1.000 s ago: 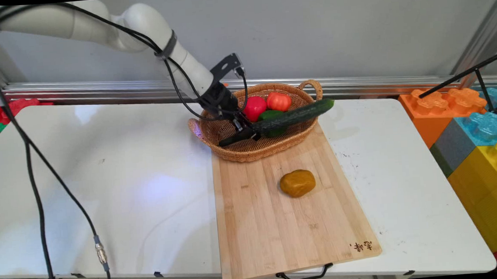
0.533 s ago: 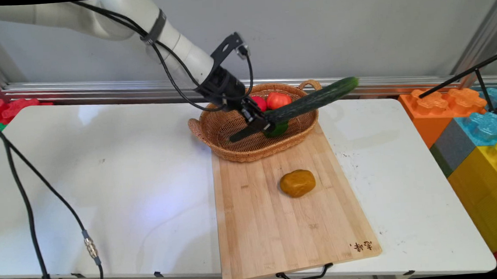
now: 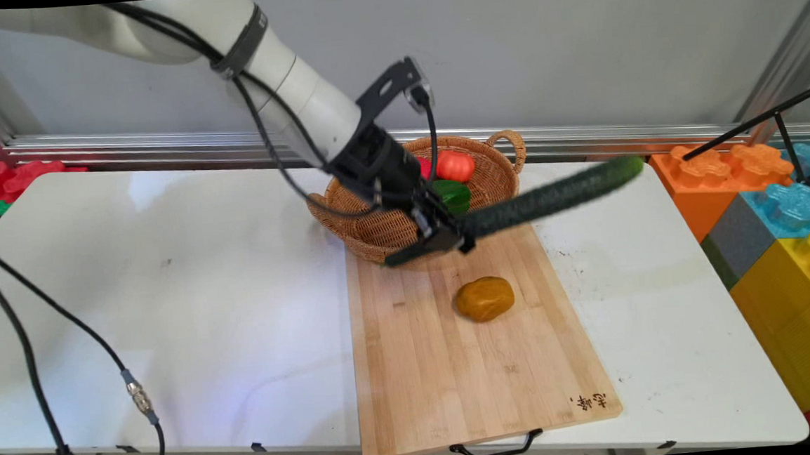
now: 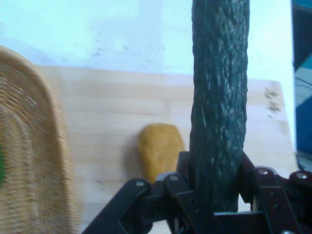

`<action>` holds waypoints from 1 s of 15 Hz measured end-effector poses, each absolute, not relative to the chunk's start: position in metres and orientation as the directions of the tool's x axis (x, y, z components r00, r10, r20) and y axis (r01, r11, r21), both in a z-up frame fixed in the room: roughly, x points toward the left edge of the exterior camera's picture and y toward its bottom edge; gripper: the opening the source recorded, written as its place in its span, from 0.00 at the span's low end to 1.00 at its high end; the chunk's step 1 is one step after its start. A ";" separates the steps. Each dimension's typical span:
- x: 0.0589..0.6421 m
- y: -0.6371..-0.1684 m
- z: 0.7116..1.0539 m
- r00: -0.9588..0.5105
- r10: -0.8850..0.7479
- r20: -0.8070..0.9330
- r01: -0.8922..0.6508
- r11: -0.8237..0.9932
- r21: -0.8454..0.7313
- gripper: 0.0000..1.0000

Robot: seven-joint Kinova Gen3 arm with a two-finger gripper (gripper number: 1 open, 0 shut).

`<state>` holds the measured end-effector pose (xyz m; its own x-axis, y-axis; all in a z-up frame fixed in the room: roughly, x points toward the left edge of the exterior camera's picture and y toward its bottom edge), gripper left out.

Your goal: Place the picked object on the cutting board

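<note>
Dark green cucumber sat pinched near one end in the claw, jutting sideways above the wooden board, near the potato.

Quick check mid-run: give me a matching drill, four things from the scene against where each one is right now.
Things:
1. cucumber
2. tomato
3. potato
4. basket

Places:
A. lying on the cutting board
B. inside the basket
C. held in the air by the gripper
D. at the board's far end

Pairs: 1-C, 2-B, 3-A, 4-D
</note>
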<state>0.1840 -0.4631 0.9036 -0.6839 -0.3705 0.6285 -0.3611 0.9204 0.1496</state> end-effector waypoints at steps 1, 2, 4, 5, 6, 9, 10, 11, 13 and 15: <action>0.181 -0.452 0.902 -0.692 -0.375 0.616 -0.359 0.920 0.157 0.00; 0.177 -0.439 0.899 -0.701 -0.381 0.603 -0.356 0.919 0.167 0.00; 0.172 -0.419 0.890 -0.720 -0.387 0.577 -0.353 0.919 0.177 0.00; 0.171 -0.411 0.884 -0.727 -0.388 0.567 -0.352 0.919 0.176 0.00; 0.169 -0.402 0.876 -0.737 -0.387 0.554 -0.351 0.920 0.176 0.00; 0.167 -0.387 0.850 -0.758 -0.373 0.534 -0.342 0.926 0.161 0.00; 0.166 -0.385 0.842 -0.764 -0.368 0.529 -0.339 0.928 0.156 0.00; 0.165 -0.383 0.832 -0.771 -0.360 0.525 -0.335 0.931 0.146 0.00; 0.163 -0.382 0.815 -0.787 -0.337 0.517 -0.322 0.939 0.122 0.00; 0.162 -0.381 0.799 -0.800 -0.316 0.510 -0.311 0.945 0.098 0.00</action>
